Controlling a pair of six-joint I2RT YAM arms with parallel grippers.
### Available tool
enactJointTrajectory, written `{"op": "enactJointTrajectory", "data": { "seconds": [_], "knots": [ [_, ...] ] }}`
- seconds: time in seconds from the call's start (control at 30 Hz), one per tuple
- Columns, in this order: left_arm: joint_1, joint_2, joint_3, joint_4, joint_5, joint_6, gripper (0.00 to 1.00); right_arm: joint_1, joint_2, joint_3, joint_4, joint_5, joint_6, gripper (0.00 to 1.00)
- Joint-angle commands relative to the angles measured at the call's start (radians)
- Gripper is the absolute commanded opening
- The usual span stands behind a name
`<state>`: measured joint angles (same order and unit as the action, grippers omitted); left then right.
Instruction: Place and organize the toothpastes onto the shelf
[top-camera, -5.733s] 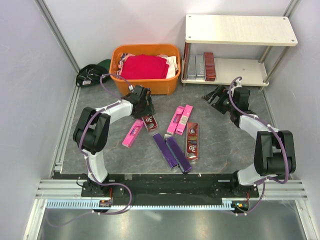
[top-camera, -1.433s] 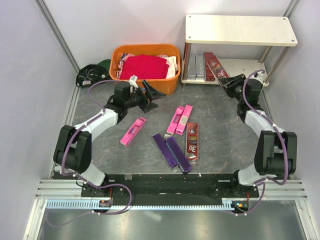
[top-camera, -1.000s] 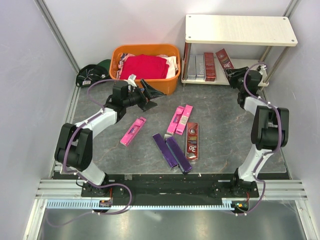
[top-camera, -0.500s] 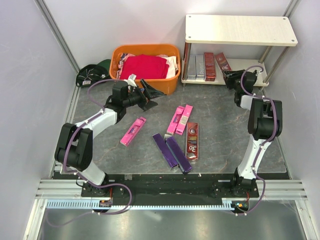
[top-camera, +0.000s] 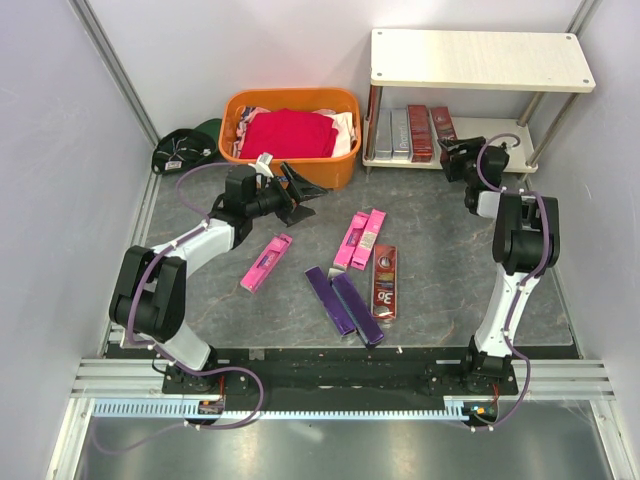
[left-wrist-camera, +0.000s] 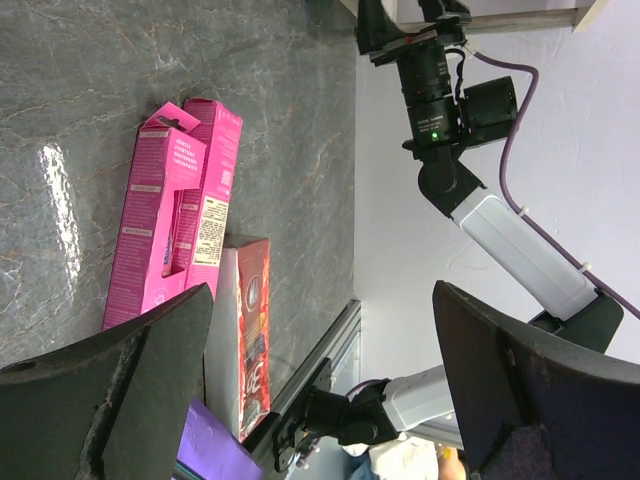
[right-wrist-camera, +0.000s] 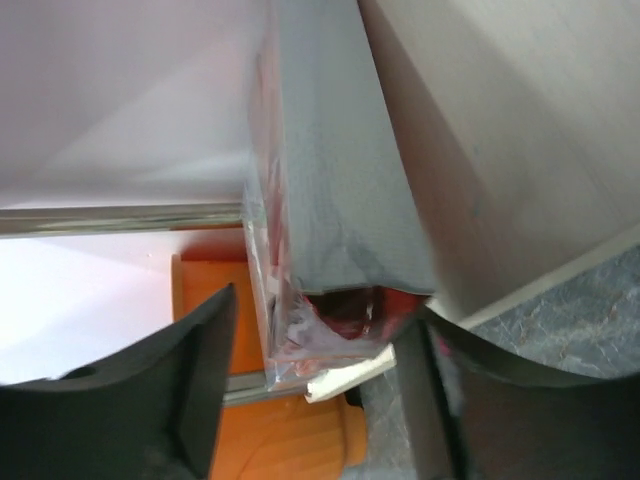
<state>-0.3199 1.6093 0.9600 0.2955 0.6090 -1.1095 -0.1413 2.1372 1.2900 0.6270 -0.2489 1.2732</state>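
On the shelf's (top-camera: 500, 140) lower board lie two silver-grey toothpastes (top-camera: 391, 132) and two dark red ones (top-camera: 419, 132). The right-hand red box (top-camera: 441, 124) has its near end between the jaws of my right gripper (top-camera: 452, 152). In the right wrist view those jaws (right-wrist-camera: 320, 320) stand parted around that box end (right-wrist-camera: 340, 200), with a gap at the left finger. My left gripper (top-camera: 303, 190) hovers wide open and empty in front of the basket. Three pink boxes (top-camera: 267, 263) (top-camera: 360, 239), two purple (top-camera: 343, 304) and a dark red box (top-camera: 384, 282) lie on the table.
An orange basket (top-camera: 290, 165) with a red cloth stands at the back, left of the shelf. A dark bundle (top-camera: 185, 148) lies at the back left. The shelf's top board (top-camera: 480, 58) overhangs the lower one. Metal posts (top-camera: 548, 130) stand at its corners.
My right gripper has carried the dark red box into the lower tier beside the others, and its jaws have parted. The left arm has risen.
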Motion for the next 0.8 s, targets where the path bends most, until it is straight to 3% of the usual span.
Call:
{"op": "enactJointTrajectory", "data": {
  "seconds": [0.0,0.27,0.77],
  "knots": [
    [0.005,-0.019,-0.006,0.050,0.021,-0.018,0.97,0.005,-0.026,-0.018,0.001,-0.041,-0.026,0.77],
    [0.005,-0.017,-0.020,0.062,0.025,-0.019,0.97,0.000,-0.088,-0.032,-0.141,-0.027,-0.101,0.98],
    [0.005,0.027,-0.012,0.056,0.052,0.010,0.98,-0.004,-0.137,-0.067,-0.194,-0.115,-0.160,0.98]
  ]
}}
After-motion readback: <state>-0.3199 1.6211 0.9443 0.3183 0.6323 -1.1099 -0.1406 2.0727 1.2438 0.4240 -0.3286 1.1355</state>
